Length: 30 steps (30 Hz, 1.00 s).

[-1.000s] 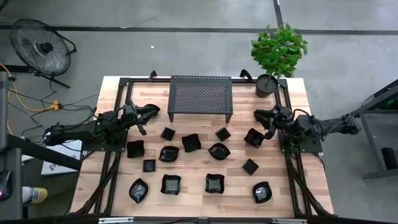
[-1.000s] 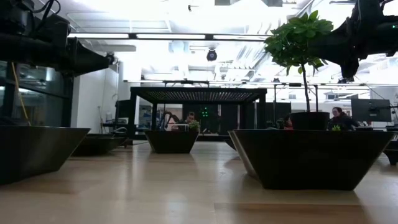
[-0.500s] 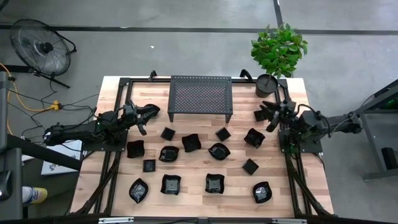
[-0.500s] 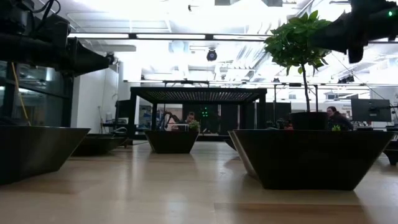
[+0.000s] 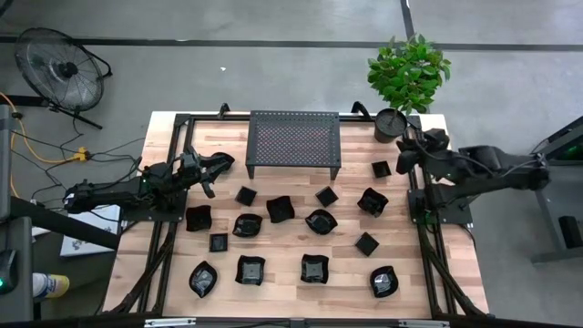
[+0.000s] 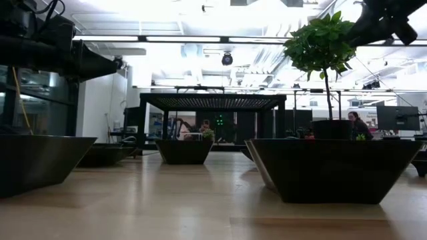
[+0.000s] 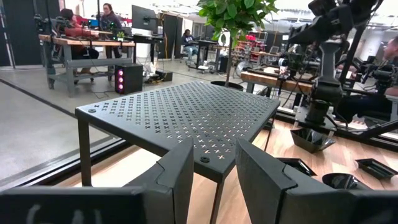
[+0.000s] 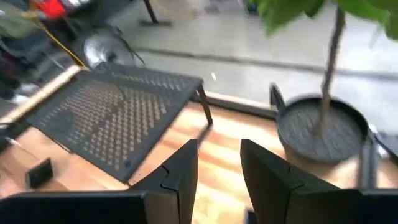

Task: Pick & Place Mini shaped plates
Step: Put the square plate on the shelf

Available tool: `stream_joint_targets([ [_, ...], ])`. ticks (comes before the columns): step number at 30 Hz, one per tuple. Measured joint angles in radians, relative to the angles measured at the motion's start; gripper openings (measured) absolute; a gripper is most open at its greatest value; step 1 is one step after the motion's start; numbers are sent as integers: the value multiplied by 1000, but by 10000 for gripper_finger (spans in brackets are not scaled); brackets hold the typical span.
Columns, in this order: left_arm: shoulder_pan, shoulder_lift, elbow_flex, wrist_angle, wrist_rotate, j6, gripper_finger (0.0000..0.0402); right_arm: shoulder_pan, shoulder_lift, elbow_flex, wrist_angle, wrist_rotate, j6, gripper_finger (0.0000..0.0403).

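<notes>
Mini shaped plates (image 5: 278, 209) lie scattered over the table (image 5: 437, 292) in the high view, in front of the perforated rack (image 5: 294, 142); right gripper (image 5: 404, 151) hovers beside the plant pot (image 5: 389, 125), left gripper (image 5: 217, 167) near the rack's corner. Low view: a plate (image 6: 333, 168) looms close. Left wrist view: fingers (image 7: 180, 171) narrowly parted, empty, facing the rack. Right wrist view: fingers (image 8: 183, 174) likewise parted, empty, the pot off to the right
</notes>
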Motion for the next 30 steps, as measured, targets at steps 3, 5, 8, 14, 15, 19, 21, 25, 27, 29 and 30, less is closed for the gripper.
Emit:
stream_joint_targets([
  [3, 0, 0, 0, 0, 0, 0, 117, -64, 69, 62, -97, -55, 49, 117],
  [5, 0, 0, 0, 0, 0, 0, 117, -112, 113, 92, -159, -88, 88, 117],
  [8, 0, 0, 0, 0, 0, 0, 117, -194, 179, 126, -244, -146, 112, 117],
  [14, 0, 0, 0, 0, 0, 0, 117, -328, 284, 79, -312, -393, 122, 117],
  [15, 0, 0, 0, 0, 0, 0, 117, -344, 302, 63, -298, -411, 102, 117],
  [19, 0, 0, 0, 0, 0, 0, 117, -393, 364, -10, -287, -462, 82, 117],
  [21, 0, 0, 0, 0, 0, 0, 117, -415, 386, -45, -254, -489, 82, 117],
  [25, 0, 0, 0, 0, 0, 0, 117, -445, 418, -125, -156, -573, 49, 117],
  [27, 0, 0, 0, 0, 0, 0, 117, -463, 429, -166, -98, -580, 35, 117],
  [29, 0, 0, 0, 0, 0, 0, 117, -489, 438, -204, -49, -589, 24, 117],
  [30, 0, 0, 0, 0, 0, 0, 117, -506, 442, -217, -30, -592, 10, 117],
])
